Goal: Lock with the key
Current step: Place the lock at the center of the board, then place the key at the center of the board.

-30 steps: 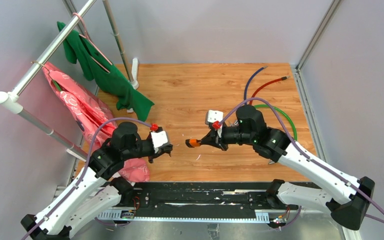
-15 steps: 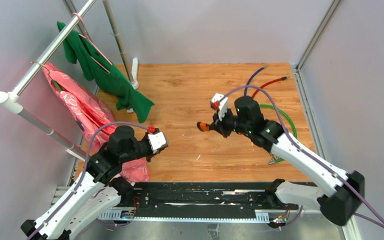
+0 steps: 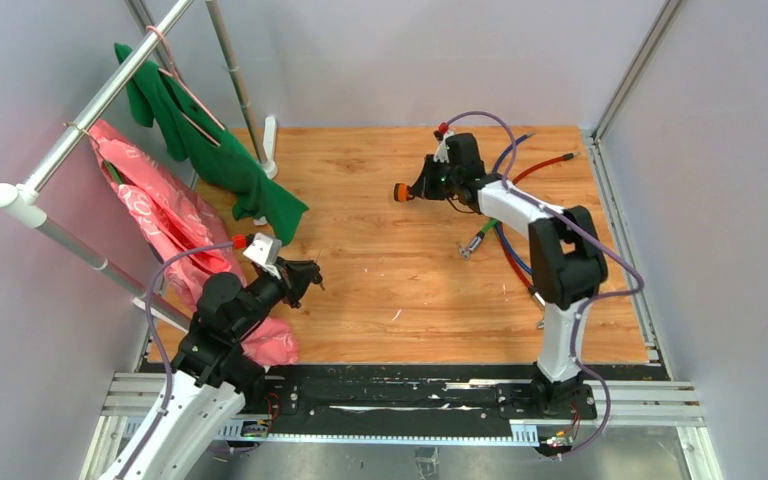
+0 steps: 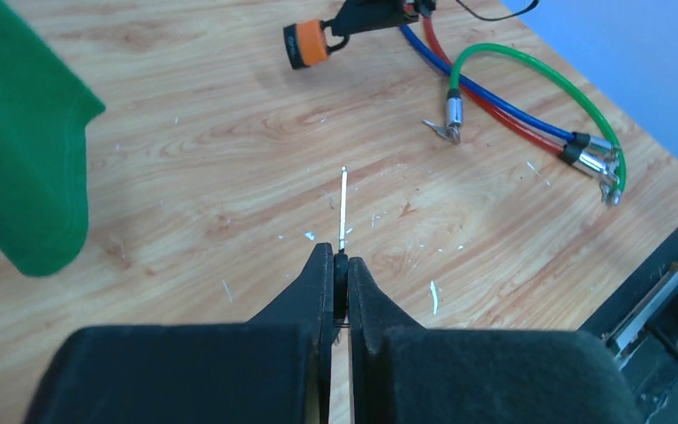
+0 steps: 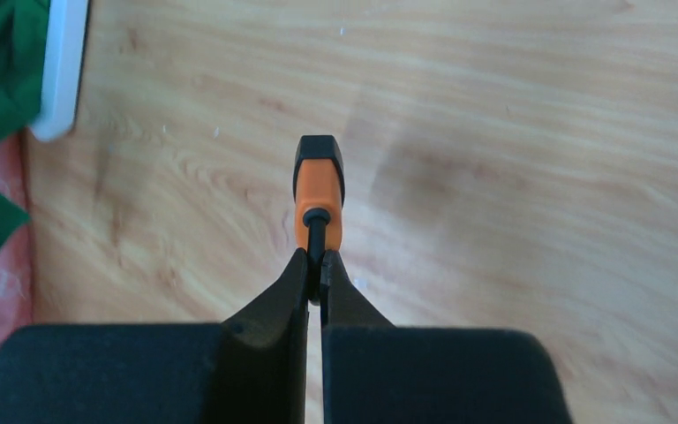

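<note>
Orange padlock (image 5: 318, 190) juts ahead of my right gripper (image 5: 315, 278), clamped by its shackle; the left wrist camera shows the key (image 4: 342, 208) pinched in my left gripper (image 4: 340, 274).

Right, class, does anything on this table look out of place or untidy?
Yes. Blue, red and green cables sprawl loose on the far right of the table, unrelated to the padlock. The green garment hangs crooked, its hem trailing onto the wood.

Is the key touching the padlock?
Apart. The left wrist view shows a wide stretch of bare table between the key and the padlock.
</note>
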Controlling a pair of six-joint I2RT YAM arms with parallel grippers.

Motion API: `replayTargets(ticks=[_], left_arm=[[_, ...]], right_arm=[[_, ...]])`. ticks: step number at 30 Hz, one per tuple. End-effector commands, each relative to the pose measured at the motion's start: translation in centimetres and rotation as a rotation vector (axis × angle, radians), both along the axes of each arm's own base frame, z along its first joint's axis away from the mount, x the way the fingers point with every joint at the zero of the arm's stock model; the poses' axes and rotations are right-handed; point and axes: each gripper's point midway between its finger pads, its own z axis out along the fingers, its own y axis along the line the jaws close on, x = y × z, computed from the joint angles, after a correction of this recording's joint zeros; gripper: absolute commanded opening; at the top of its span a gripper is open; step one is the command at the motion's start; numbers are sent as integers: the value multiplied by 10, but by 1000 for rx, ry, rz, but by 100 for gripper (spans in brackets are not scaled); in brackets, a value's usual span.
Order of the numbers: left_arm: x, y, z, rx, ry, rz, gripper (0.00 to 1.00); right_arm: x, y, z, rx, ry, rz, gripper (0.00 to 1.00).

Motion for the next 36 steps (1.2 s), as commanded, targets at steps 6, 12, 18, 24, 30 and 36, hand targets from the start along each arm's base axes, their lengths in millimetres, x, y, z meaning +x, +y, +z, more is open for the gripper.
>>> replayTargets(ticks=[6,12,18,24,30,36], left_arm=[[0,2,1,-178,-27,36,0],[0,9,8,-195,-58,69,0],[-1,12,13,-206,-90,79,0],[-6,7,21,-232,-117,41,0],[-12,1,25,-250,-125,-4,0],[-18,-6,32,-267,-145,-56,0]], right_arm=[[93,31,-19,294,58,-238,0],[100,23,-59,294,150,-358,26],[85,8,-52,168,113,-326,66],[20,46,35,9,-260,172,73],[-175,120,95,185,-621,1006,76],[-254,167,117,309,-741,1121,80]])
